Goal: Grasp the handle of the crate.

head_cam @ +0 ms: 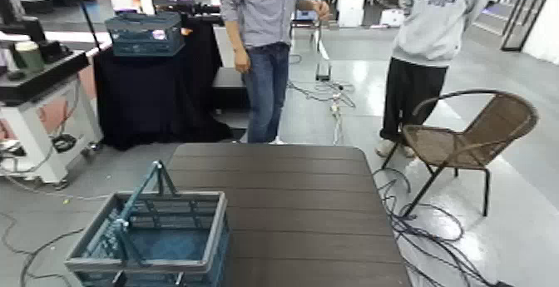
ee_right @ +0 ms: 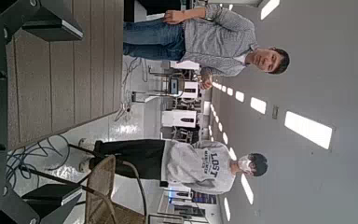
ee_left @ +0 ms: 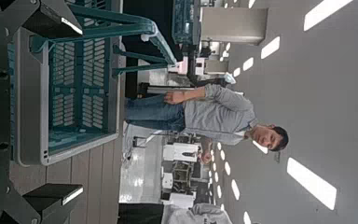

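Observation:
The blue-teal slatted crate (head_cam: 150, 236) sits on the front left corner of the dark slatted table (head_cam: 291, 199). Its thin teal handle (head_cam: 141, 195) stands raised above the left rim. Only my left gripper's fingertips show in the head view, at the bottom edge. In the left wrist view my left gripper (ee_left: 75, 109) is open and empty, short of the crate (ee_left: 75, 84), with the handle (ee_left: 112, 31) ahead near one finger. In the right wrist view my right gripper (ee_right: 70, 112) is open and empty over the bare table (ee_right: 65, 84).
A second teal crate (head_cam: 145, 34) stands on a black-draped table at the back left. Two people (head_cam: 264, 49) (head_cam: 432, 41) stand beyond the table. A wicker chair (head_cam: 474, 136) and floor cables (head_cam: 432, 232) lie to the right.

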Available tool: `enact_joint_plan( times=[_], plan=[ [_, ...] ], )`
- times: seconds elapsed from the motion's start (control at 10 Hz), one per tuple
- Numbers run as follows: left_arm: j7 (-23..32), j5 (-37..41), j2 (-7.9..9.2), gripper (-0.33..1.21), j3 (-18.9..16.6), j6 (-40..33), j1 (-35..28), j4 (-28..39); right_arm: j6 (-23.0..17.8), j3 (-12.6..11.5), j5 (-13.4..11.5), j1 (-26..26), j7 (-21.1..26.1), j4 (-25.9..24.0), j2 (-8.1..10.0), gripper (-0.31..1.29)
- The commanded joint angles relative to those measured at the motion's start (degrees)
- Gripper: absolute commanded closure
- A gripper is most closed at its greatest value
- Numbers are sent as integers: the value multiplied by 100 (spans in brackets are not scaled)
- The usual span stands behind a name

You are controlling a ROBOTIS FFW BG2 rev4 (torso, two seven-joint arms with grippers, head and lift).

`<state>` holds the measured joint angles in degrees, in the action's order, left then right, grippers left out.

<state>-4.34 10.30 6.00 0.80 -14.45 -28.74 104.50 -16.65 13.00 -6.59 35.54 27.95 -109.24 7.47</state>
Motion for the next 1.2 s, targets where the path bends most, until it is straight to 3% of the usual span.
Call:
enact_joint_plan(
  times=[0.1,0.4,0.7,1.0,1.2],
  plan=[
    [-32,122,68,12,8,83,44,-18,4,1,9,-39,-26,35,0,15],
    [-199,201,68,12,-159,30,79,-70,4,10,35,-91,-44,87,0,15],
    [-788,719,120,12,-652,136,114,-79,30,27,79,-118,-52,140,0,15],
    [-1280,1106,393,12,-1012,672,307,0,39,27,105,-144,-61,158,0,15],
    [-1746,1493,692,12,-1381,1287,553,35,30,36,132,-162,-61,184,9,15]
  ],
)
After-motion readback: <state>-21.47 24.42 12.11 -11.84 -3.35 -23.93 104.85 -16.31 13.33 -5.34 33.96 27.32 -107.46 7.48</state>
